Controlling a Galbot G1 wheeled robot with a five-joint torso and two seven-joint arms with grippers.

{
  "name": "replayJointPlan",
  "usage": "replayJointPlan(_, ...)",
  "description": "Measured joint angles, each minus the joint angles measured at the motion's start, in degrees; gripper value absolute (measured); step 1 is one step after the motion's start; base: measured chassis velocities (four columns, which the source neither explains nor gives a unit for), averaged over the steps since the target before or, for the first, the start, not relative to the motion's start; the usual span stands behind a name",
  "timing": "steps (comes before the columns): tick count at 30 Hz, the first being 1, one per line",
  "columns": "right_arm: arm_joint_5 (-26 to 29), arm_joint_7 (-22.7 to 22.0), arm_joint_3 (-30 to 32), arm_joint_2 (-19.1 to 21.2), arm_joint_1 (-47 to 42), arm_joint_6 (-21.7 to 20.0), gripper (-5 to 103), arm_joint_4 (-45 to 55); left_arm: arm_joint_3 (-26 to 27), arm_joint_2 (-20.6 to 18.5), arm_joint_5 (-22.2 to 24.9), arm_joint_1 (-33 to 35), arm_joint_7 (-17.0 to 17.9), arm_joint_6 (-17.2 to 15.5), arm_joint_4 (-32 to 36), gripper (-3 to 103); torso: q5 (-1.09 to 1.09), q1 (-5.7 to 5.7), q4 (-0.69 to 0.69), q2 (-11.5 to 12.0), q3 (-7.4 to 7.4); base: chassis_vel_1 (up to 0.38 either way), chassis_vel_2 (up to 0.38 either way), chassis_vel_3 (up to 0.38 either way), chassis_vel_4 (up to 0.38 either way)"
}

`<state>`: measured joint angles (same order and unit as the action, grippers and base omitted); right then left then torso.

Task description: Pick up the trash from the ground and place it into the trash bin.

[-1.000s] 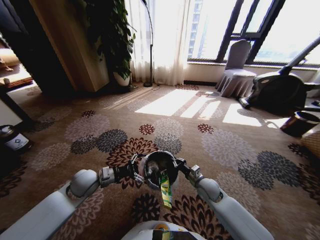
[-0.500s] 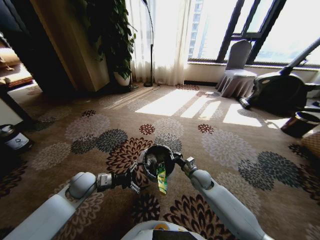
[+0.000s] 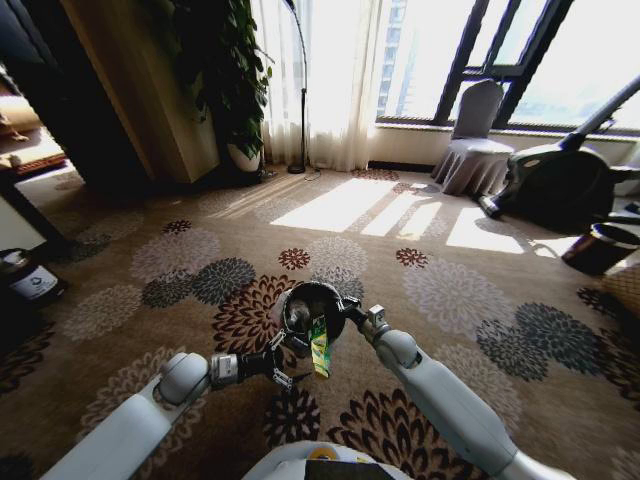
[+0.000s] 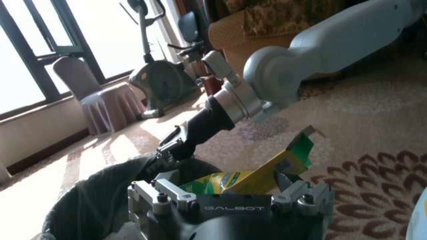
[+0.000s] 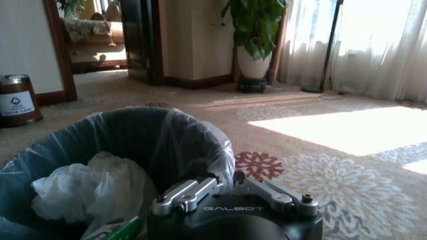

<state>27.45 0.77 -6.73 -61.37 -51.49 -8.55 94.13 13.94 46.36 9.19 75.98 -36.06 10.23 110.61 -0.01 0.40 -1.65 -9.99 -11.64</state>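
Observation:
The trash bin (image 3: 300,303) is a small round black bucket with a whitish liner (image 4: 93,205), and it sits just ahead of me over the flowered carpet. My right gripper (image 3: 346,315) is shut on its rim (image 4: 163,152). A yellow-green wrapper (image 3: 320,348) hangs over the rim on the near side (image 4: 267,170) (image 5: 113,227). Inside the bin lies a crumpled white plastic bag (image 5: 93,185). My left gripper (image 3: 288,372) is open, just short of the wrapper and apart from the bin (image 5: 133,135).
A small brown cylinder with a white label (image 3: 25,282) stands at the far left by a wall. A potted plant (image 3: 235,90), a covered chair (image 3: 470,135), an exercise bike (image 3: 560,175) and a dark round bin (image 3: 600,245) line the far side.
My left gripper has drawn back from the bin's rim toward me. The right gripper, the bin and the hanging wrapper have shifted a little farther away and to the left.

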Motion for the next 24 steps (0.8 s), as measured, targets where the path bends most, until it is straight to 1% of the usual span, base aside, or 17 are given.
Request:
replayJointPlan(1, 0.00, 0.00, 0.00, 0.00, 0.00, 0.00, 4, 0.00, 0.00, 0.00, 0.00, 0.00, 0.00, 0.00, 0.00, 96, 0.00, 0.00, 0.00, 0.00, 0.00, 0.000, 0.000, 0.000, 0.000)
replayJointPlan(4, -0.25, -0.34, -0.72, -0.09, -1.28, -0.36, 4, 1.88, -2.94, 1.29, -0.50, -0.51, 7.31, 0.22, -1.59, 96, 0.01, 0.00, -0.01, 0.00, 0.00, 0.000, 0.000, 0.000, 0.000)
replayJointPlan(6, -0.25, -0.34, -0.72, -0.09, -1.28, -0.36, 4, 1.88, -2.94, 1.29, -0.50, -0.51, 7.31, 0.22, -1.59, 96, 0.01, 0.00, -0.01, 0.00, 0.00, 0.000, 0.000, 0.000, 0.000)
replayJointPlan(8, -0.40, -0.53, -1.03, 0.06, -2.47, -0.61, 4, 3.28, -3.82, 2.00, -1.52, -0.68, 9.55, 0.60, -2.87, 96, 0.01, 0.00, -0.01, 0.00, 0.01, 0.000, 0.000, 0.000, 0.000)
replayJointPlan(11, -0.66, -0.58, -1.01, 0.21, -2.95, -0.64, 4, 3.57, -3.83, 2.09, -2.38, -0.60, 9.95, 1.43, -3.34, 96, 0.00, 0.00, 0.00, 0.00, 0.00, 0.000, 0.000, 0.000, 0.000)
replayJointPlan(13, -0.77, -0.61, -0.59, 0.41, -3.18, -0.64, 4, 3.54, -2.53, 1.67, -2.94, 0.00, 10.00, 2.27, -2.73, 96, 0.00, 0.00, -0.01, 0.00, 0.00, 0.000, 0.000, 0.000, 0.000)
replayJointPlan(18, -0.77, -0.63, -0.20, 1.07, -3.22, -0.64, 4, 3.53, -0.36, 0.52, -2.21, 0.62, 10.00, 3.31, -0.28, 96, 0.02, 0.00, -0.01, 0.00, 0.01, 0.000, 0.000, 0.000, 0.000)
replayJointPlan(20, -0.77, -0.64, -0.24, 1.11, -3.29, -0.64, 4, 3.62, -0.39, 0.52, -1.87, 0.44, 10.09, 3.31, -0.08, 96, 0.01, 0.00, -0.01, 0.00, 0.00, 0.000, 0.000, 0.000, 0.000)
replayJointPlan(24, -0.94, -0.69, -0.81, 1.09, -3.93, -0.73, 4, 4.52, -2.06, 1.16, -1.11, -0.58, 9.52, 3.36, -0.06, 94, 0.00, 0.00, 0.00, 0.00, 0.00, 0.000, 0.000, 0.000, 0.000)
